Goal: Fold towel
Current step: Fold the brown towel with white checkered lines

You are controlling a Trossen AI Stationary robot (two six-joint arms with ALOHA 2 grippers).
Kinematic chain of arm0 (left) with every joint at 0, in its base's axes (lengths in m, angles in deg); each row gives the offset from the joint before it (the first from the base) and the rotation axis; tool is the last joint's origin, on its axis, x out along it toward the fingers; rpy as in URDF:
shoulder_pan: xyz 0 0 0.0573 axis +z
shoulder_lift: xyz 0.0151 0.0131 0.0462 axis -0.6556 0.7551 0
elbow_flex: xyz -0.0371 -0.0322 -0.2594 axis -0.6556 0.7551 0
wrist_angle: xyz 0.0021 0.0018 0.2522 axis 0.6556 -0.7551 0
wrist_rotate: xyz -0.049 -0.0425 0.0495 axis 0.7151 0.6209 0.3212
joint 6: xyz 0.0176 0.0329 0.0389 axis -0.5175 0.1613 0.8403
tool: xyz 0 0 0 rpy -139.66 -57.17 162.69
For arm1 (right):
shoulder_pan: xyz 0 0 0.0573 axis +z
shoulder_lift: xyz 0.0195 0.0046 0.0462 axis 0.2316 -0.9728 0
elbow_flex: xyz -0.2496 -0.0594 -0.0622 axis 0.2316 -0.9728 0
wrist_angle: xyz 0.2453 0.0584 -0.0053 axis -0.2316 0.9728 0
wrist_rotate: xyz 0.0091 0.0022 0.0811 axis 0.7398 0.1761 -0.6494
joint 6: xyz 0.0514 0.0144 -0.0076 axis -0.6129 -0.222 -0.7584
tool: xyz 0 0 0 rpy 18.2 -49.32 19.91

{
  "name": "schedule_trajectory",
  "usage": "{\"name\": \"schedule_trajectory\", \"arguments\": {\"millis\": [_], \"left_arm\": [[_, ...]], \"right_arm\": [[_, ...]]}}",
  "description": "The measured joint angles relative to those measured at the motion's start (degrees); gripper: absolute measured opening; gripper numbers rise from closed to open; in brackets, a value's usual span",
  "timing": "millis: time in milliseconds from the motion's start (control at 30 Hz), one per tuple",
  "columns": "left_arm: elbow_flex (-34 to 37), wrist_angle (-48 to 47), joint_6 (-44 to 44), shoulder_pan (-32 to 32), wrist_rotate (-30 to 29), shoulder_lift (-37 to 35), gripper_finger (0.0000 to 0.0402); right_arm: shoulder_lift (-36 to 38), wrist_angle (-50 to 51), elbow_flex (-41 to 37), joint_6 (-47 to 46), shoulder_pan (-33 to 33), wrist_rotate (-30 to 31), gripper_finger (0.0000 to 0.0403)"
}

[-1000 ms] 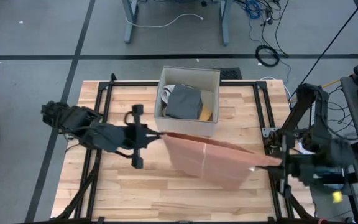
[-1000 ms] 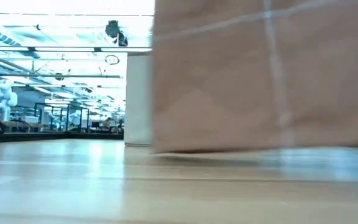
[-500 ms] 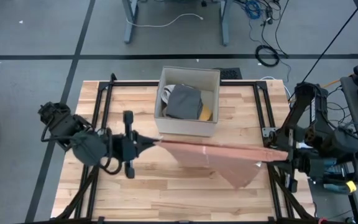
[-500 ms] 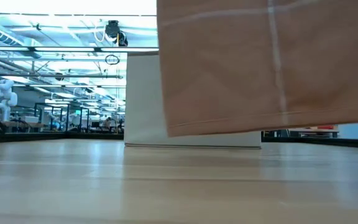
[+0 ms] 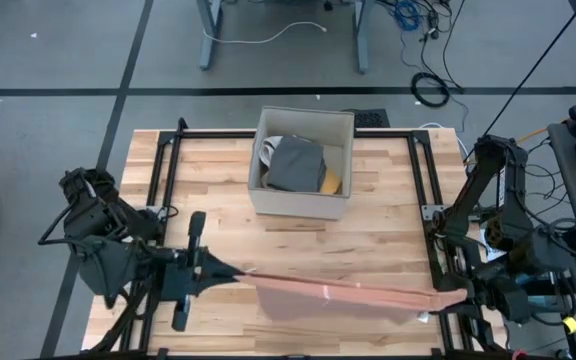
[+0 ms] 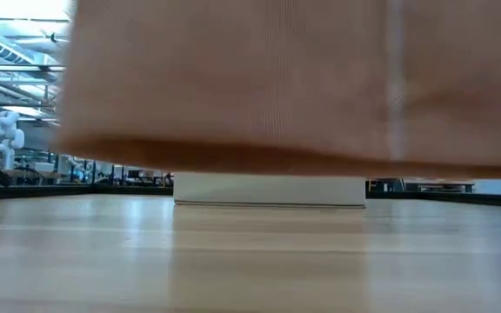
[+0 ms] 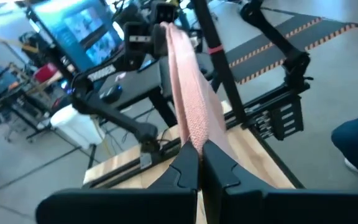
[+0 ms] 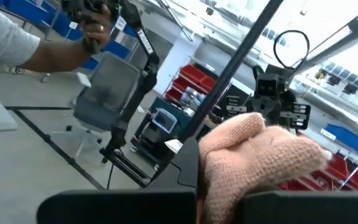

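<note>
We have the towel [image 5: 338, 293] strung tight across the near edge of the table [image 5: 298, 250], long axis running 9 to 3 o'clock, a corner in each hand. Left gripper [image 5: 223, 270] sits at the 9 o'clock end, fingers clamped together on the cloth; in the left wrist view the fingers [image 7: 188, 168] pinch the pink edge [image 7: 191, 106], which stretches straight away toward the far arm. Right gripper [image 5: 455, 297] is at the 3 o'clock end, also clamped on a bunched corner [image 8: 260, 155]. Low view shows the towel [image 6: 277, 78] hanging clear of the wood, hem off the surface.

We judge the key relation is this: the cloth hangs below and between both grips, neither arm nearer, so both must travel together toward 12 o'clock to lay it flat.

Farther out at 12 o'clock: the white box [image 5: 303, 165] holding grey folded cloth [image 5: 296, 163].

Beyond the table, a person's arm [image 8: 36, 43] shows in the right wrist view. No readable writing or brands anywhere.
</note>
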Motion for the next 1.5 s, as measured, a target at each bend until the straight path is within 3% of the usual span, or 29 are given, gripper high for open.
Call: {"name": "schedule_trajectory", "arguments": {"millis": [133,267,367,500,700,900,1067,1300,1500], "left_arm": [[0.1,0.6,2.7,-1.0,-0.2,0.0,0.0000],[0.0,-5.3,0.9,0.9,-2.3,0.8,0.0000],[0.0,-13.0,-3.6,4.1,-2.7,2.7,0.0000],[2.3,-19.0,-8.6,9.4,-2.7,5.8,0.0000],[9.2,-19.2,-9.3,15.9,-2.8,9.2,0.0000],[17.0,-17.1,-11.1,21.5,-1.4,11.1,0.0000],[24.5,-10.0,-11.2,24.4,2.8,11.4,0.0001],[31.9,1.0,-10.7,27.6,2.9,11.4,0.0038],[33.4,3.8,-10.9,29.3,1.6,11.4,0.0058]], "right_arm": [[-0.4,-0.7,0.0,1.1,0.0,0.1,0.0000],[-0.4,5.6,0.0,-2.9,-0.5,10.3,0.0000],[-0.3,17.3,0.0,-12.0,-2.6,14.3,0.0000],[-0.2,32.5,0.0,-26.5,-6.5,15.0,0.0000],[-1.5,55.8,0.0,-47.4,-12.6,15.2,0.0000],[-4.7,69.2,0.0,-60.2,-18.2,12.1,0.0004],[-9.7,77.0,0.0,-65.9,-22.5,7.8,0.0061],[-14.6,93.6,0.0,-86.8,-27.3,7.7,0.0162],[-15.0,94.9,0.0,-91.7,-27.5,6.4,0.0181]]}}
